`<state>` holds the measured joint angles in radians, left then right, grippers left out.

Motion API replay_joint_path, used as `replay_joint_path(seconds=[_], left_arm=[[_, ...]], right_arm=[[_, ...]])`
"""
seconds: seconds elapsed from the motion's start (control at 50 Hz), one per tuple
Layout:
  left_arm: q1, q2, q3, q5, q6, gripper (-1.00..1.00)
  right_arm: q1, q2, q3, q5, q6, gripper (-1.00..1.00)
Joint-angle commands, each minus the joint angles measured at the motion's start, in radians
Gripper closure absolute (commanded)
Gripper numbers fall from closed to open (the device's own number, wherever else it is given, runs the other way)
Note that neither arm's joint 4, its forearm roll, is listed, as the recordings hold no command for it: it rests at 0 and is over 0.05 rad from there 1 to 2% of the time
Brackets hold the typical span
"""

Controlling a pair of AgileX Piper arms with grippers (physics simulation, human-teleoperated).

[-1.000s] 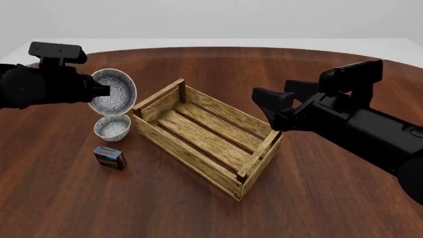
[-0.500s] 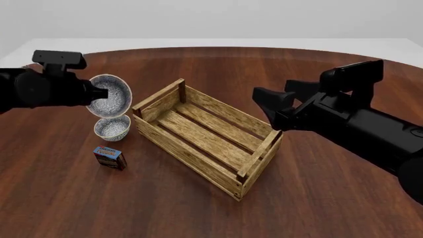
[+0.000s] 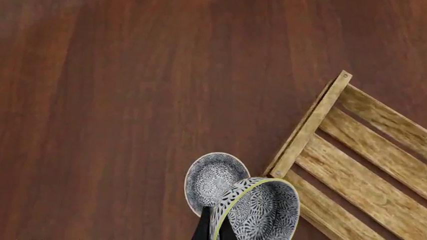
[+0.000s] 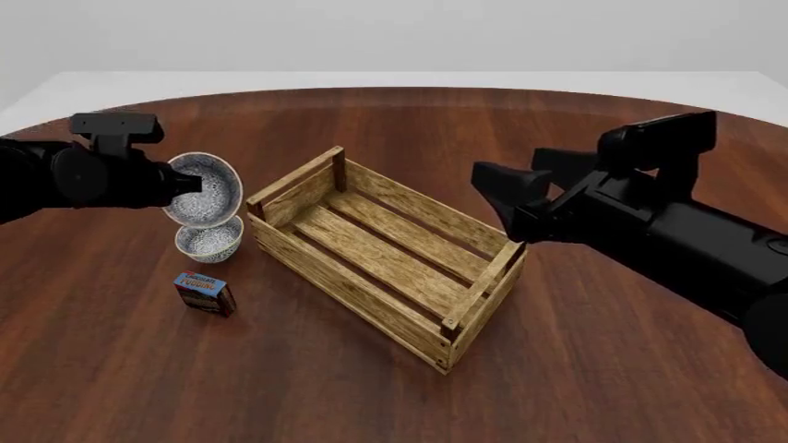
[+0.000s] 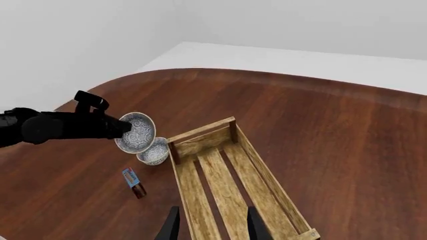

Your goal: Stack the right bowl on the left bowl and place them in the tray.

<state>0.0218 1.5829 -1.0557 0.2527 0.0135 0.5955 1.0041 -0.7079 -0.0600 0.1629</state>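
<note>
My left gripper (image 4: 188, 185) is shut on the rim of the right bowl (image 4: 207, 191), a white bowl with a blue-grey floral pattern, held tilted in the air. Just beneath it, the matching left bowl (image 4: 209, 239) stands upright on the table. In the left wrist view the held bowl (image 3: 259, 211) hangs beside and partly over the resting bowl (image 3: 212, 180), with a dark finger (image 3: 202, 230) pinching its rim. The slatted wooden tray (image 4: 369, 268) lies at the table's middle, holding nothing. My right gripper (image 4: 499, 198) hovers open over the tray's right end, its fingers (image 5: 172, 226) empty.
A small blue-and-red box (image 4: 203, 293) lies on the table in front of the left bowl. The tray's near-left corner post (image 3: 344, 76) stands close to both bowls. The round dark-wood table (image 4: 591, 369) extends around everything.
My left gripper has lowered the held bowl toward the bowl on the table and kept it steeply tilted. The right arm has stayed still.
</note>
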Motion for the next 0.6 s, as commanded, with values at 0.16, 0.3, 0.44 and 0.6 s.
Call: replay_joint_path(seconds=[0.16,0.3,0.44,0.6], left_arm=[[0.008,0.056,0.035,-0.107,-0.003,1.0],[0.012,0.089,0.032,-0.12,-0.006,1.0],[0.015,0.096,0.023,-0.114,-0.012,1.0],[0.019,0.113,0.032,-0.133,-0.011,1.0]], right_arm=[[-0.006,0.007,-0.001,-0.005,0.001,-1.0],[-0.008,0.008,0.001,-0.007,0.001,-1.0],[-0.006,0.01,0.002,-0.009,0.001,-1.0],[-0.006,0.01,0.002,-0.01,0.001,-1.0]])
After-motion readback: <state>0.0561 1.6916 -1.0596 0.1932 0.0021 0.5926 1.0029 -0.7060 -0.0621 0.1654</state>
